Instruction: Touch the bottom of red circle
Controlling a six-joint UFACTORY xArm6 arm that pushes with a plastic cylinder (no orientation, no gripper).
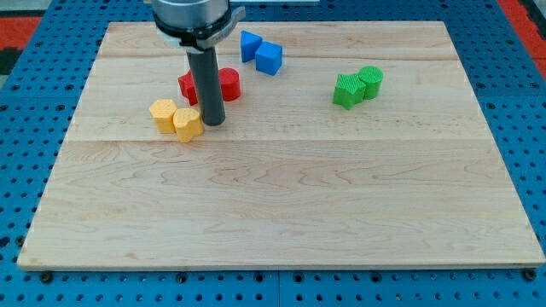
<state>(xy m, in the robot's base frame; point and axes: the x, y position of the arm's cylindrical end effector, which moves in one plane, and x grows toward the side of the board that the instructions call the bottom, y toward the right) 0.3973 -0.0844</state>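
Note:
The red circle (229,83) lies near the view's top left of the wooden board, partly hidden behind my rod. A second red block (187,87) sits just to its left, shape unclear. My tip (213,124) rests on the board just below the red pair, slightly left of the red circle's bottom edge. It stands right beside a yellow block (188,124), at that block's right side, touching or nearly so. Another yellow block (163,114) adjoins it on the left.
Two blue blocks, one (250,44) and a cube (270,58), sit at the view's top centre. A green block (348,89) and a green cylinder (371,80) sit to the right. The wooden board (290,205) lies on a blue pegboard.

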